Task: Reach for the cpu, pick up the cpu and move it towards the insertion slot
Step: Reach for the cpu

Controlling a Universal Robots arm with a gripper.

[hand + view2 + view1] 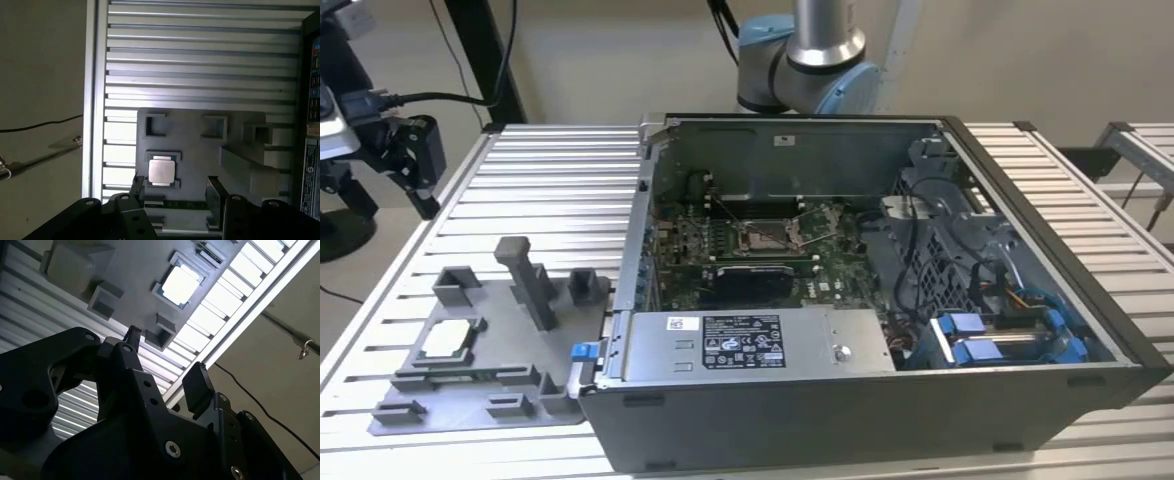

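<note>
The black gripper (175,194), fingers (216,197) wide apart and empty, hangs near the small silvery square cpu (161,171). An off-centre descent (the cpu lies nearer one finger) may clip the grey plastic fixture (190,150).

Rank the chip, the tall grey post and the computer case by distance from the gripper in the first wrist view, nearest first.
1. Chip: on the grey plate, framed by the open gripper.
2. Tall grey post: on the same plate, off to one side.
3. Computer case: past the post, beside the plate.
</note>
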